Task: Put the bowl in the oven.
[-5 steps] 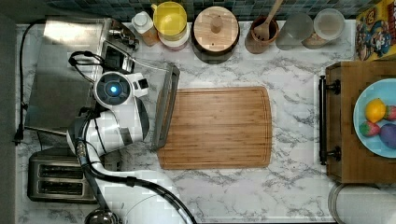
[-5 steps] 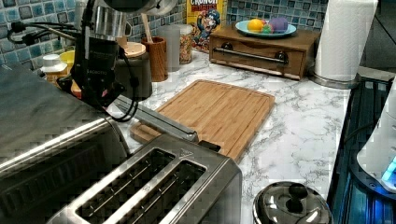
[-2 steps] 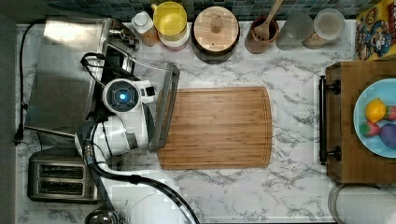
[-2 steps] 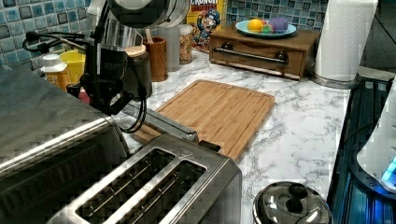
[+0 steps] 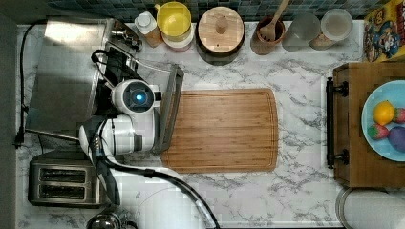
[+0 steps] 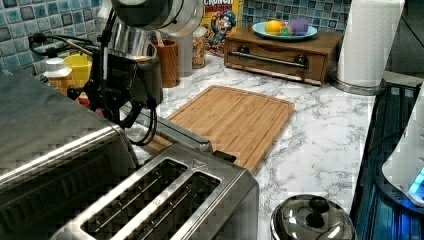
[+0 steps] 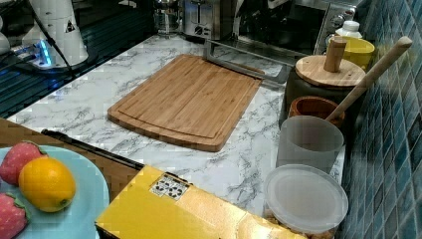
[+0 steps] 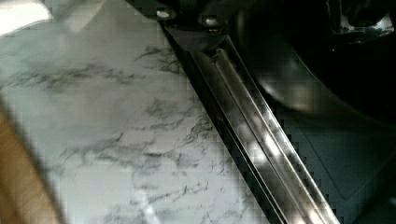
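Top view: one oven, long axis parallel to the cutting board's short edge. Its front faces the board, door dropped open with the handle just beside the board. One arm hangs over the door and covers whatever is under it. One toaster sits beside the oven, clear of the board.

Left view: pincer is over the door, on the oven side of the board. Can't tell its state.

Right view: oven at the board's far end, cut off by the frame.

Wrist view: one bowl, a dark glossy curve, mostly cropped. It sits past the door's steel edge, on the side away from the board. Tabletop is on the other side. The bowl's tilt is unreadable.
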Controlling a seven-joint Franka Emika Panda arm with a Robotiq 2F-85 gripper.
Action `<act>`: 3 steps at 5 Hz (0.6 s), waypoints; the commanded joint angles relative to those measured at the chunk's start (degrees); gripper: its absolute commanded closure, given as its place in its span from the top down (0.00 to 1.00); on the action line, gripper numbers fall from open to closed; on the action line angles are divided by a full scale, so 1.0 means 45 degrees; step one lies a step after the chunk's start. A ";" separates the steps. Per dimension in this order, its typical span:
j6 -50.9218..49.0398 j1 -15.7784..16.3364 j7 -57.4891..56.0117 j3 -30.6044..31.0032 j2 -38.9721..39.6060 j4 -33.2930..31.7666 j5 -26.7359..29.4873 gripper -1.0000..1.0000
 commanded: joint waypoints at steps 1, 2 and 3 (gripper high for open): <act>0.2129 -0.1954 -0.1868 0.1849 -0.0067 -0.0236 0.1972 0.50; 0.2429 -0.3878 -0.3157 0.3486 -0.0335 -0.0592 0.3062 0.50; 0.2240 -0.4866 -0.4138 0.4231 -0.0624 -0.0708 0.3913 0.50</act>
